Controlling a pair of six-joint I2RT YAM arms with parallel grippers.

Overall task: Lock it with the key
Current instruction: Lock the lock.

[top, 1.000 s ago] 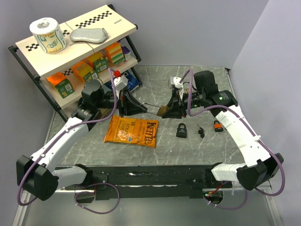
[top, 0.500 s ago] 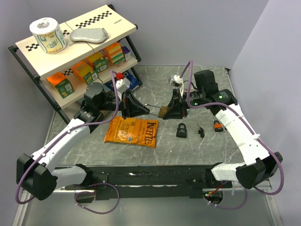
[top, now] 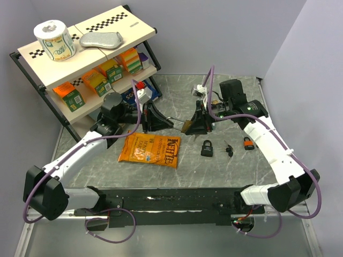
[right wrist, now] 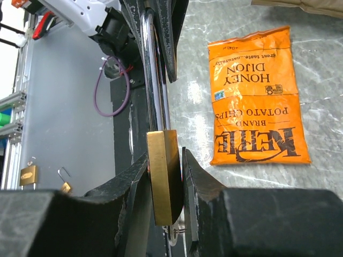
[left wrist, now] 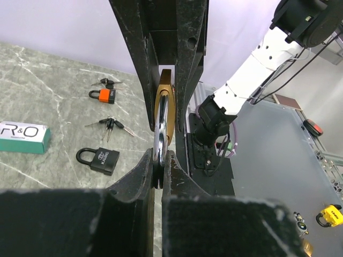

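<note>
A brass padlock [top: 185,127] hangs above the table between my two grippers. My left gripper [top: 162,121] is shut on its silver shackle [left wrist: 160,126]. My right gripper [top: 196,125] is shut on its brass body [right wrist: 163,176], fingers pressed on both flat faces. In the left wrist view the shackle sits between my fingertips [left wrist: 144,166], with the brass body [left wrist: 165,85] beyond. In the right wrist view the shackle [right wrist: 153,75] runs up into the left fingers. A small metal ring [right wrist: 185,231] shows under the body. A loose key bunch [top: 229,150] lies on the table.
A black padlock [top: 207,148] and an orange padlock [top: 248,143] lie right of centre. An orange chips bag [top: 150,150] lies under the left gripper. A stocked shelf [top: 80,59] stands at the back left. A white-green box [left wrist: 21,136] lies behind.
My left arm has pushed a little to the right toward the right gripper. The padlock stays held between both grippers.
</note>
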